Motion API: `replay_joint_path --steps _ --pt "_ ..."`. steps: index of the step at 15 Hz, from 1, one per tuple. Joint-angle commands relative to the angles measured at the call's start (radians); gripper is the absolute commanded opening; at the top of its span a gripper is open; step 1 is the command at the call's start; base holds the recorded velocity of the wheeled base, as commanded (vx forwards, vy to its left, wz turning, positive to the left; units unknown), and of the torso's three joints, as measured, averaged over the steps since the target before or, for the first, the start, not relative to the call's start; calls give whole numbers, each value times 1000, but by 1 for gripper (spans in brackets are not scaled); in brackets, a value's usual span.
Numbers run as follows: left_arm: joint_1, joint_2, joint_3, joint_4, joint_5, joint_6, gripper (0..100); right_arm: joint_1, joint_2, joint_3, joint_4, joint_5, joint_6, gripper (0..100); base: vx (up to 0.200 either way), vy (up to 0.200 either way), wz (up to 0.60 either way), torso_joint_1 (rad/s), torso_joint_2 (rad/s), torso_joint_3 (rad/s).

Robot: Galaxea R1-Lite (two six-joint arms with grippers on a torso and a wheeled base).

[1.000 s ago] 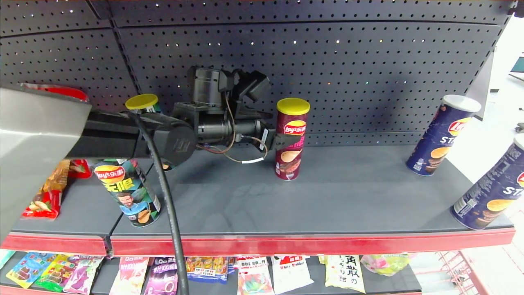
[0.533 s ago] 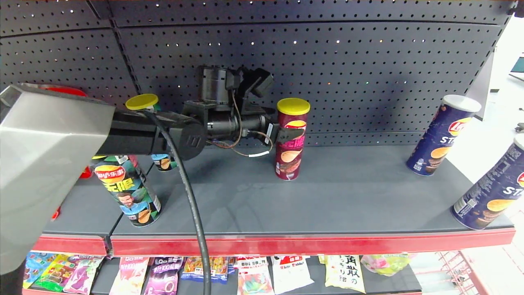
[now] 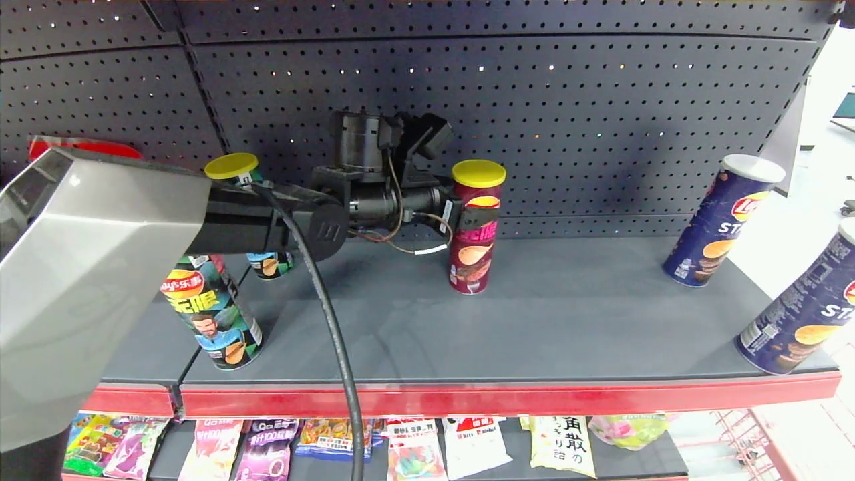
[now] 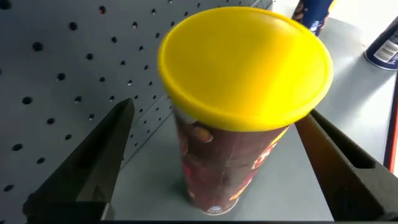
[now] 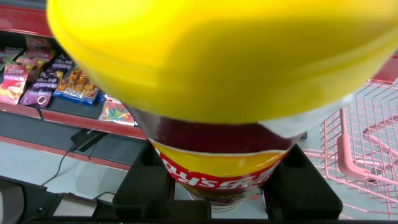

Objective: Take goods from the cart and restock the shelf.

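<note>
Right wrist view: the right claw (image 5: 227, 186) is clenched on a yellow-lidded chip can (image 5: 217, 56), pink cart (image 5: 367, 149) near. On the shelf (image 3: 568, 321), a green chip can (image 3: 210, 314) stands near the front edge; farther back the left claw (image 3: 475, 220) straddles the maroon chip can (image 3: 473, 264), fingers (image 4: 93, 162) spread wide (released).

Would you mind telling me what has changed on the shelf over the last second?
The left arm slid farther right, and the left gripper shifted slightly further around the maroon can, fingers open either side of it. The maroon can stayed upright in place; the front green can and rear blue can did not move.
</note>
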Motion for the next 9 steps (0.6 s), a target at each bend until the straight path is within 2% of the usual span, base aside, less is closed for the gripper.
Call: replay_joint_path --steps 1,9 --pt "-5 8 -4 -1 5 0 100 1 2 0 0 0 0 0 0 0 0 0 0 0" --pt "-22 51 -58 -1 23 -1 100 1 2 0 0 -1 12 0 0 0 0 0 0 0"
